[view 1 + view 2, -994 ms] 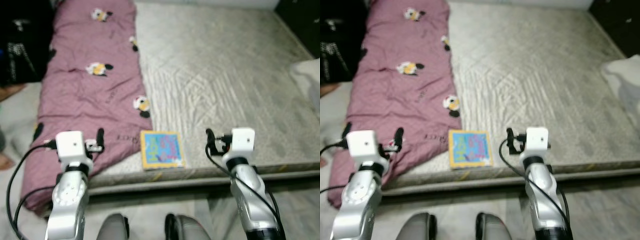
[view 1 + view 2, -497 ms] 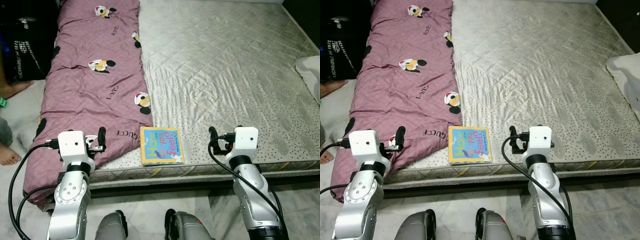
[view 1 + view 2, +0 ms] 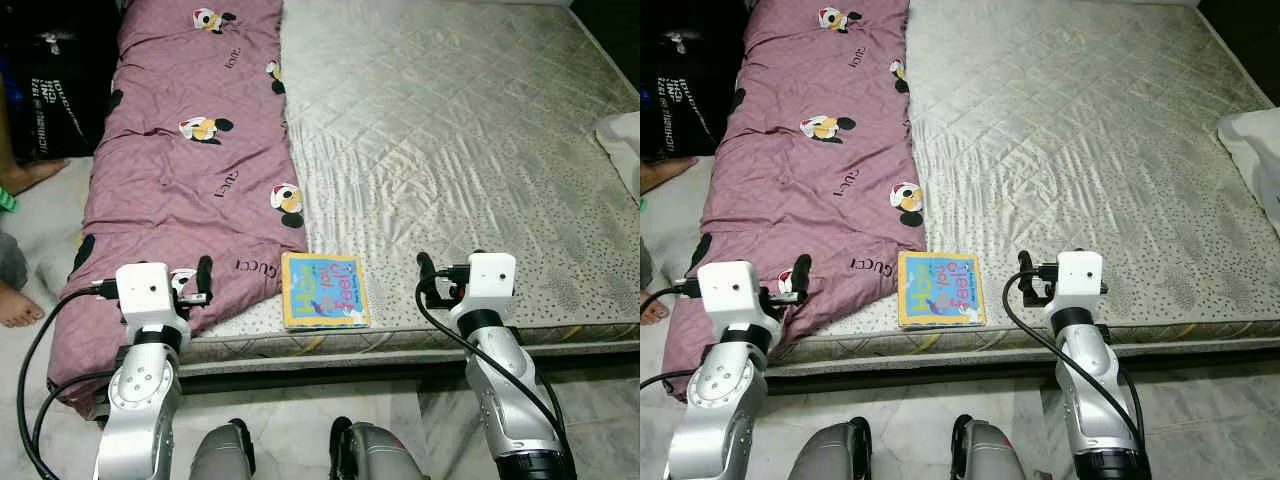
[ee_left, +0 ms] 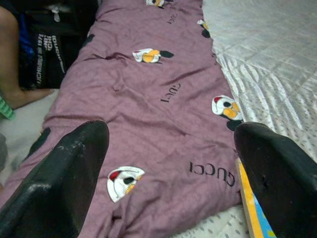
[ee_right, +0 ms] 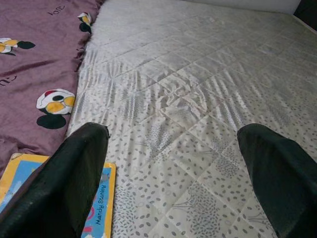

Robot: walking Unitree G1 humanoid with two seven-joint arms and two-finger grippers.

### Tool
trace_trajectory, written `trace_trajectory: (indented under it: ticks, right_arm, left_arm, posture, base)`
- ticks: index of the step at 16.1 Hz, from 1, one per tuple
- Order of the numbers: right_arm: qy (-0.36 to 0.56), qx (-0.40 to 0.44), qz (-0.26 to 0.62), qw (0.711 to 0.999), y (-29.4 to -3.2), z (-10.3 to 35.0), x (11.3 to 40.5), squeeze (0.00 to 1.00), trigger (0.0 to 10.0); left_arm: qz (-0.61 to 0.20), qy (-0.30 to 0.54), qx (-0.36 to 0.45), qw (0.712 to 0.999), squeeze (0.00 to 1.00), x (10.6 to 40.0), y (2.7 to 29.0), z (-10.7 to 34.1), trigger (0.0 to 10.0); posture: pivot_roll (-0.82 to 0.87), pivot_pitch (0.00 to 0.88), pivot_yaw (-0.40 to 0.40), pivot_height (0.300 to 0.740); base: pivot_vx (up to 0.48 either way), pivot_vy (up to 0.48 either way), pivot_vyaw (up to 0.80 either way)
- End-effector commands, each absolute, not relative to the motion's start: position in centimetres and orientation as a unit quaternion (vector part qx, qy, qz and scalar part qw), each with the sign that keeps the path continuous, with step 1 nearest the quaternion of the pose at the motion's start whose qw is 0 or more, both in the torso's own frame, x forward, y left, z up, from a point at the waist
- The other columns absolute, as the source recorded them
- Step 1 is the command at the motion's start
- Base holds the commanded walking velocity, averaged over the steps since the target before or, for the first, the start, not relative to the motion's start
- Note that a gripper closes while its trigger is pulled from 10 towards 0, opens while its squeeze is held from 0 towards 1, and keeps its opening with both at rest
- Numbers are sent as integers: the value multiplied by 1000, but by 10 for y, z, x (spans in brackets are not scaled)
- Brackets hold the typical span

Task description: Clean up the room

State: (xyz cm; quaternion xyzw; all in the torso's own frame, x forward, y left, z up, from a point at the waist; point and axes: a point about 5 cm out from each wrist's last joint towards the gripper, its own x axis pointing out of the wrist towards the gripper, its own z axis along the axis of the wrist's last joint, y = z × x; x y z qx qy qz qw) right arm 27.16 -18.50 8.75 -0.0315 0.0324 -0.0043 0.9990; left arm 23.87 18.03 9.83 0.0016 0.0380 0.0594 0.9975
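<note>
Bed mattress (image 3: 450, 130) carries a book (image 3: 323, 290) at its near edge, between both arms, long axis running away from robot. Left end effector (image 3: 197, 280) and right end effector (image 3: 428, 278) both spread, empty, about equally near. Blanket (image 3: 190, 160) reads "GUCCI"; book cover "Mandy Stanley".

Head stereo pair — high, facing forward and down over the mattress (image 3: 450, 150), near edge lowest; both eyes share the purple quilt (image 3: 185, 170) and children's book (image 3: 322, 291). Left wrist view — low, close, along the quilt. Right wrist view — low, across the mattress; both wrist views catch the book's edge.
</note>
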Motion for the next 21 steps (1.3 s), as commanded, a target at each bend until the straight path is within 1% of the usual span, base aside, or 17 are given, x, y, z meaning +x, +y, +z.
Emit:
trace_trajectory:
  ticks: [1,11,21]
  right_arm:
    - [33,-31,-8,999,-188,87,268,0,10000]
    - [34,-27,-7,999,-188,87,266,0,10000]
    - [38,-33,-2,999,-188,85,268,0,10000]
  left_arm:
    - [51,47,-1,998,0,234,178,95,10000]
    - [52,34,1,998,0,238,175,102,10000]
    - [44,13,-2,999,0,239,177,108,10000]
  posture:
    - [42,222,-56,732]
    - [38,225,-59,616]
    - [43,213,-66,611]
  base:
    - [0,0,0]
    - [0,0,0]
    - [0,0,0]
